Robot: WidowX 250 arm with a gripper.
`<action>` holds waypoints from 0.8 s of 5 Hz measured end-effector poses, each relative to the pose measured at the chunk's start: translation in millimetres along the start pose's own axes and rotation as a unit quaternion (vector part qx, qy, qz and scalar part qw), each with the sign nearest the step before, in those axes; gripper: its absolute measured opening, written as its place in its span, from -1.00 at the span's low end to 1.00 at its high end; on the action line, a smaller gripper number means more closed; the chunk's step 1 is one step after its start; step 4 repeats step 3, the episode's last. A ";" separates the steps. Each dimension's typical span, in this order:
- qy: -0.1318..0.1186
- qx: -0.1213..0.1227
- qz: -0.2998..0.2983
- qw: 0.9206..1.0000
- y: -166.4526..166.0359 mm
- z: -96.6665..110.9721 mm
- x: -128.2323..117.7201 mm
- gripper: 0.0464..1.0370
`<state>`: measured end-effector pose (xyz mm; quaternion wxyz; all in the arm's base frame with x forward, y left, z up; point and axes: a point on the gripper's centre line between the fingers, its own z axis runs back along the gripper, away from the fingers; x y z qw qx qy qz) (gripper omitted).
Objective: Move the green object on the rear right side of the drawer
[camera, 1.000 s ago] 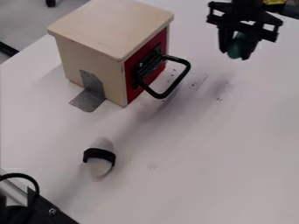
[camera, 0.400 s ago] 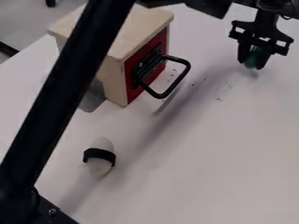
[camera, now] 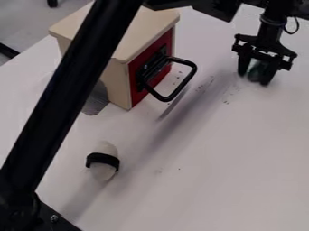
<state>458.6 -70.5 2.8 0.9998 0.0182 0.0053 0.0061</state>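
Your gripper [camera: 254, 79] hangs at the upper right of the camera view, pointing down over the white table [camera: 211, 180]. State of the hand: you have the green object [camera: 257, 71] between its two sides, dark and blurred, low down near the tips. Whether it is pinched there or merely flanked, you cannot tell. Contact between the object and the tabletop: likewise cannot be told.

Position of the object: to the right of the drawer box [camera: 113, 83] in the view, well apart from it, out past the black handle [camera: 183, 84]. The box stands upright at the upper left, pale wood with a red front [camera: 136, 91]; that front faces right, toward your gripper's side, and the handle juts out from it. Grey tape [camera: 95, 102] lies at the foot of the box, partly behind your arm.

A black arm link [camera: 67, 83] runs slantwise from the lower left to the top edge, covering part of the box. Below the box, right of the link, you have a whitish rounded thing [camera: 105, 148] with a black band [camera: 102, 159] around its middle. Small dark marks [camera: 227, 102] dot the table between handle and gripper.
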 end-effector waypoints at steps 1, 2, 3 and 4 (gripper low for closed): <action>-0.008 -0.006 0.006 1.000 4.3 15.6 -9.6 0.93; -0.054 -0.006 0.010 0.998 10.0 65.9 -17.9 0.93; -0.063 -0.010 0.010 0.998 16.1 85.0 -34.6 0.93; -0.063 -0.010 0.010 0.998 16.1 85.0 -34.6 0.93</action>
